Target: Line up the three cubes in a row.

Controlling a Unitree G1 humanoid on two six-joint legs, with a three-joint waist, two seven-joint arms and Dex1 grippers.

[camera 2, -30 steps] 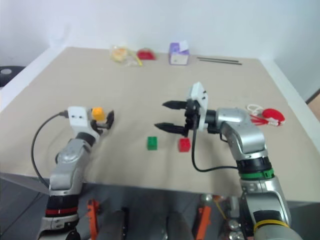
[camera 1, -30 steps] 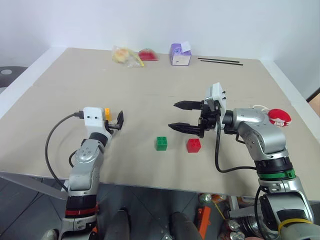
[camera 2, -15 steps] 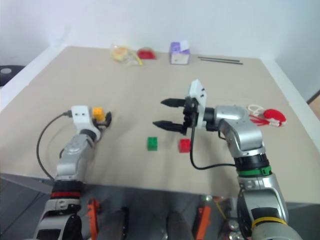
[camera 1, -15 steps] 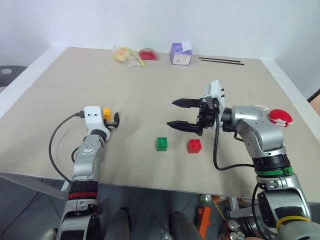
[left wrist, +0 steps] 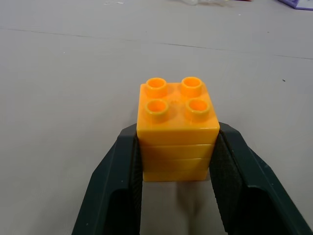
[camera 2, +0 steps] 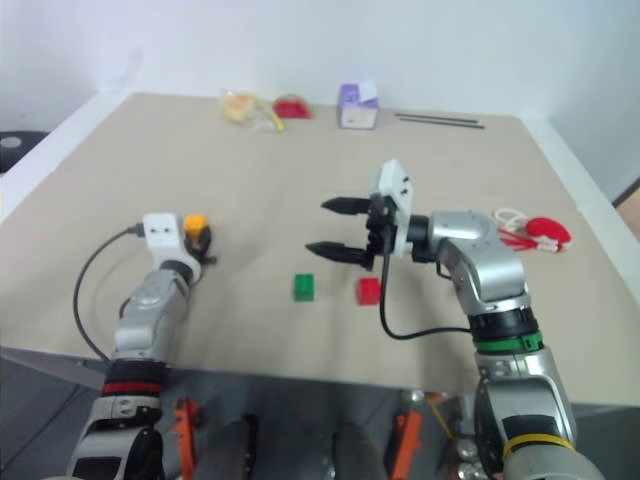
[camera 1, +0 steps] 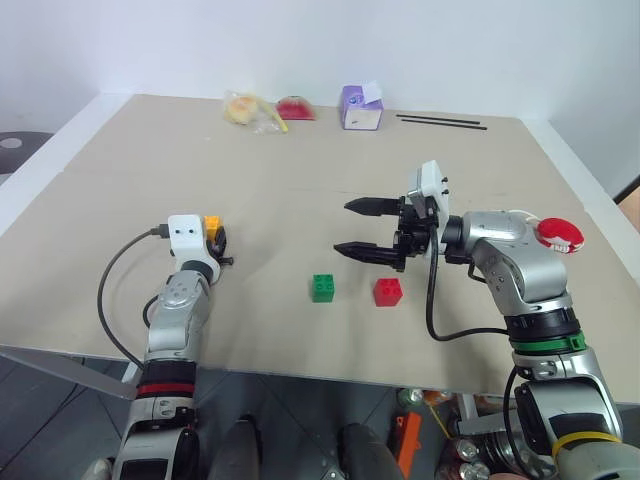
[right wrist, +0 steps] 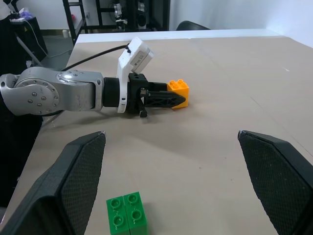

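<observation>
The yellow-orange cube rests on the table at the left, studs up, and my left gripper is shut on its two sides. In the right wrist view the same cube shows at the tip of the left gripper's fingers. The green cube and the red cube sit side by side with a gap between them, near the table's front middle. My right gripper hangs open above the table, just behind those two cubes, pointing left, with nothing between its fingers.
A purple-and-white box, a clear bag with a red item beside it, and two black sticks lie along the far edge. A red pouch with white cord lies behind my right arm.
The left gripper eased forward and down around the yellow-orange cube, then its fingers closed onto the cube's sides. The right arm has not moved.
</observation>
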